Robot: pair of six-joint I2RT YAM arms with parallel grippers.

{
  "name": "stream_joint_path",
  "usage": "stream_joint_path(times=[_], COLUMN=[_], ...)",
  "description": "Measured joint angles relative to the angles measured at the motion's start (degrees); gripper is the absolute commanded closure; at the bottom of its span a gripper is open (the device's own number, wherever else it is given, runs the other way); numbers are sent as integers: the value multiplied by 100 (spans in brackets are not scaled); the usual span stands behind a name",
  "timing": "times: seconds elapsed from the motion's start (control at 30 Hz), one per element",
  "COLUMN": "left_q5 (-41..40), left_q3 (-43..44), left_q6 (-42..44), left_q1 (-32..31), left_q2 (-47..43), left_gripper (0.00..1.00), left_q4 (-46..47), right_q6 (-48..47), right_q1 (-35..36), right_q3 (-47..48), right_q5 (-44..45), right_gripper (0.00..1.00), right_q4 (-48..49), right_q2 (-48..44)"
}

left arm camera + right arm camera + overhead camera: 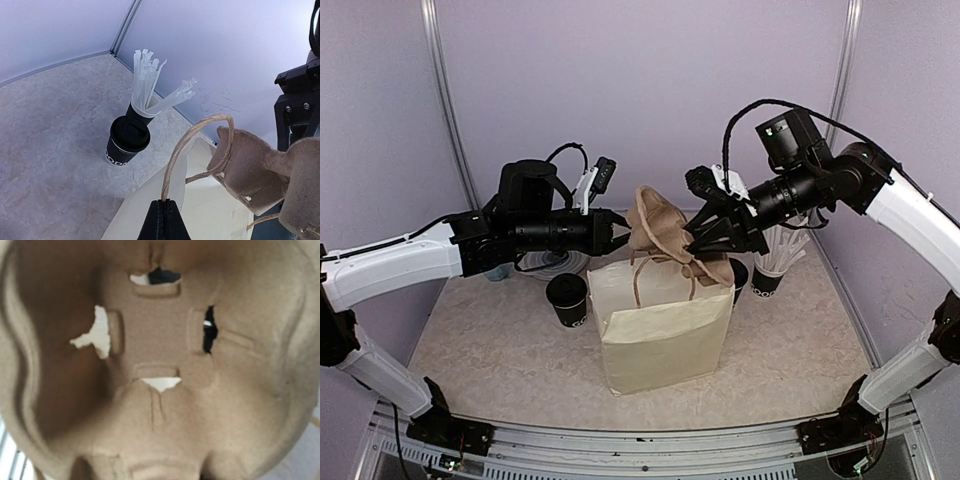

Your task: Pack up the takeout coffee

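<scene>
At mid-left of the overhead view the left hand is pinched fully shut on the paper bag's twine handle, apparently to steady the bag upright, while one lidded coffee cup stands on the tabletop just left of it. Above the bag's mouth the right hand, jaws narrowly parted, grips a cardboard cup tray by its edge, likely to lower it in as a base. The other lidded coffee cup stands right of the bag beside a cup of straws; its white lettering shows only a fragment, seemingly "ODA".
</scene>
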Motion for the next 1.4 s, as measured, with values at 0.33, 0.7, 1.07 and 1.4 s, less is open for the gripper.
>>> stream_joint_path(times=[0.33,0.7,1.07,1.4], left_q5=[-17,267,339,400], left_q3=[0,-33,-35,-76], left_q6=[-118,-197,-219,-236], left_q1=[0,0,0,17], left_q2=[0,0,0,0], left_gripper=[100,100,100,100], left_q4=[9,168,229,232], right_q6=[-273,-308,-509,-439], right_q1=[175,297,466,468], right_q3=[234,533,922,774], right_q5=[-334,-376,-402,-306], right_gripper=[82,82,82,83], right_q4=[-308,-407,-581,-570], right_q2=[151,645,654,782])
